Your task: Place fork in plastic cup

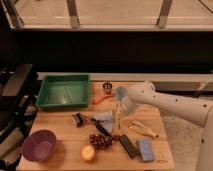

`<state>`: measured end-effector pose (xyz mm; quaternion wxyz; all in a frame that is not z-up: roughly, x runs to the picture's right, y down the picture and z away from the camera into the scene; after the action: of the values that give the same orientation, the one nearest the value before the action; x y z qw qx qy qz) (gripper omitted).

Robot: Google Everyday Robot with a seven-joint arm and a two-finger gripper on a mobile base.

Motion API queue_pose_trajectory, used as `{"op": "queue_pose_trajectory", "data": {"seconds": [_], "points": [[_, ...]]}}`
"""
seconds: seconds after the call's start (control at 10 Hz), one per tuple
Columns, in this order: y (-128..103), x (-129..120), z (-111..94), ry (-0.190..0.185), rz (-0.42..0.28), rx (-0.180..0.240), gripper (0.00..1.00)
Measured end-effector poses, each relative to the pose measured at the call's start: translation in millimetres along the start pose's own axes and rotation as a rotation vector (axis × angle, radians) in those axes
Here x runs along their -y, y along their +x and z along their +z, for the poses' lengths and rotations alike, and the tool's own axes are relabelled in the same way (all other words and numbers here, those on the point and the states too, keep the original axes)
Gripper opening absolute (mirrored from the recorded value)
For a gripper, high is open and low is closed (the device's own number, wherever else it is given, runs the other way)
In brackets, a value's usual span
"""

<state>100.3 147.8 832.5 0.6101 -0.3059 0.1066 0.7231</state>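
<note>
Gripper (119,110) is at table centre, pointing down, just right of the blue-grey cloth (105,119) and left of the pale yellow item (142,129). A thin pale sliver below it looks like the fork (118,124), roughly upright or pointing away from the camera, can't say which. Can't tell if the gripper is apart or clamped on it, or only touching; the wrist blocks that spot. The plastic cup isn't clearly visible. My guess is it sits under or behind the wrist, since the only cup in plain sight is the dark metal one (107,87) up near the green tray (64,92), and that's not the target. On handling, the fork should be light, rigid, smooth metal, so slippery and prone to pivoting if pinched off-centre. Best hold is mid-handle across the flat faces, tines down or up as clearance allows. The cup is likely light too, so a fork dropped in off-centre or leaning on the rim could tip it. Lower it in rather than drop it.
</note>
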Motion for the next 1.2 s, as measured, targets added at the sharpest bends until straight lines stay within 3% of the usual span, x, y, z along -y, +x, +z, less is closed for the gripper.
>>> {"op": "queue_pose_trajectory", "data": {"seconds": [0.3,0.6,0.8,1.2], "points": [[-14.9,-10.7,-33.1,-0.007,-0.013,0.067,0.0],[-31.1,13.3,-60.1,-0.036,0.048,0.117,0.0],[-41.2,21.6,-60.8,-0.047,0.069,0.124,0.0],[-83.6,37.0,-62.0,-0.045,0.094,0.164,0.0]]}}
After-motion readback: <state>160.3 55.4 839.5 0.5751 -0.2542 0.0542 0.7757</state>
